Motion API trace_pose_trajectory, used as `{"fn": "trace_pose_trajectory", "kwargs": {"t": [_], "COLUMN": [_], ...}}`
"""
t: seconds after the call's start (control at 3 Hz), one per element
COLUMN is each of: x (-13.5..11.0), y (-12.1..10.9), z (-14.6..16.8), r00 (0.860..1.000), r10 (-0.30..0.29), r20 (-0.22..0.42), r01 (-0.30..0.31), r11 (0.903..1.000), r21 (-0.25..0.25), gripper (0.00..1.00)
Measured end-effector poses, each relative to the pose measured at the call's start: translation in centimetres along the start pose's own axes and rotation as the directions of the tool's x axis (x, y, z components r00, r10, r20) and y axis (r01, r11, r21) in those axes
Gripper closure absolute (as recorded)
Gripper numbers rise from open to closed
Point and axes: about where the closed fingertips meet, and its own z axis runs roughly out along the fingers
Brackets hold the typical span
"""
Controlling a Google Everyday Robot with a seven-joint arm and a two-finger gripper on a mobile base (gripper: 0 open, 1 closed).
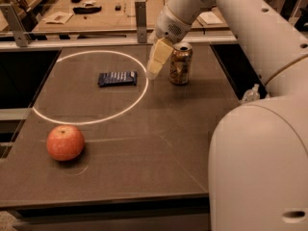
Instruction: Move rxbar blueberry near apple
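The claw (155, 65), grip state unclear, hangs between can (180, 63) and bar (117, 78), which lies on the worktop (159, 143) well apart from the apple (65, 142); a stray swing could topple the can

- Gripper (154, 71): upper centre of the camera view, pale cream, pointing down and canted slightly toward the view's left.
- Wrist (175, 20): rounded white housing directly above the gripper, with a patch of small perforations on its facing side.
- Arm (250, 28): one thick white link enters from the top right and slopes up-left to the wrist; a darker seam rings it near the right edge.
- Body shell (260, 167): large, smooth, white, filling the lower right corner; small dark slot near the bottom edge.
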Motion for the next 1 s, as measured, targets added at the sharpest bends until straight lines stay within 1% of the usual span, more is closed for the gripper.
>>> {"fn": "trace_pose_trajectory", "kwargs": {"t": [0.33,0.67,1.0], "x": [-0.5,-0.9,-1.3], "y": [-0.4,-0.7,-1.0], "z": [2.0,3.5,4.8], "r00": [0.999,0.997,0.995], "r10": [0.014,0.022,0.031], "r20": [-0.043,-0.077,-0.090], "r01": [-0.015,-0.024,-0.033], "r11": [0.9996,0.9994,0.9992], "r21": [-0.022,-0.024,-0.022], "gripper": [0.00,0.00,0.00]}}
